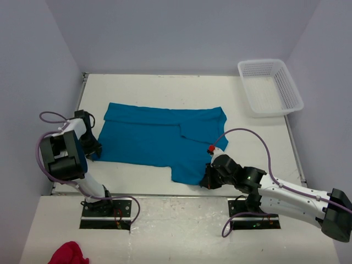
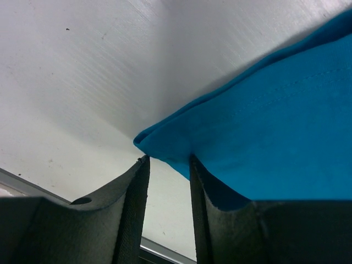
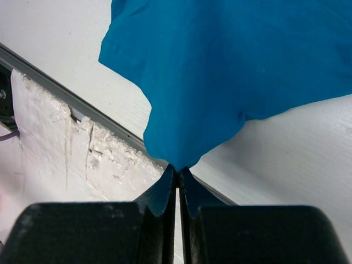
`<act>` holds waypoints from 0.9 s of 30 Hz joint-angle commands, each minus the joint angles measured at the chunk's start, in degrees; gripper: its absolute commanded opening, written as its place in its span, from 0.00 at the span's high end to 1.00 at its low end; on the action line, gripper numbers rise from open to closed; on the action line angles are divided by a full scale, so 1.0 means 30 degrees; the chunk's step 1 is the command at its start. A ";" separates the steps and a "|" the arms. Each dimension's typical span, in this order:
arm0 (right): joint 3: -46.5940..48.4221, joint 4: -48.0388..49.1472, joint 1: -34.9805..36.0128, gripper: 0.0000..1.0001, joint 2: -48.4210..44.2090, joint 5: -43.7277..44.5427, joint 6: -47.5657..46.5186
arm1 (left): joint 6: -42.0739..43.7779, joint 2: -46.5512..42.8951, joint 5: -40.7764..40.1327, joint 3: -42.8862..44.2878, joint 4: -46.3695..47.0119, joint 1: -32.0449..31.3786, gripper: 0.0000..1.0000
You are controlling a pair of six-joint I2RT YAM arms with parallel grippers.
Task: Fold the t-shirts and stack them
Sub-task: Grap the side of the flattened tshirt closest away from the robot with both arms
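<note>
Now a fold is prepared: right side pinched, left side not gripped.

My right gripper holds its jaws pressed together on a point of cloth at the near right corner of the shirt. The shirt lies spread flat in the middle of the table, with one flap turned over near its right end. My left gripper stands with jaws parted at the near left corner of the shirt. That corner lies just in front of my tips and bare table shows through the gap, so I pinch nothing there. I judge the task is at an early stage, with a fold in hand and no stack made. The next move, I think, calls for closing my left jaws on that corner, which looks double-layered. Then both sides should lift together and evenly, so the cloth does not slip.
</note>
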 commanded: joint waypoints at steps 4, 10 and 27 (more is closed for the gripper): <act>0.0241 0.0324 0.0091 1.00 -0.0193 0.0278 -0.0113 | 0.0625 0.1584 0.1181 -0.0463 0.2732 0.1089 0.59; 0.0153 0.0266 0.0119 1.00 -0.0368 0.0249 0.0004 | 0.0801 0.2990 0.1945 -0.0990 0.3524 0.1353 0.55; 0.0358 0.0090 0.0090 1.00 0.0129 0.0688 0.0238 | 0.1095 0.3316 0.3380 -0.0932 0.4054 0.1471 0.94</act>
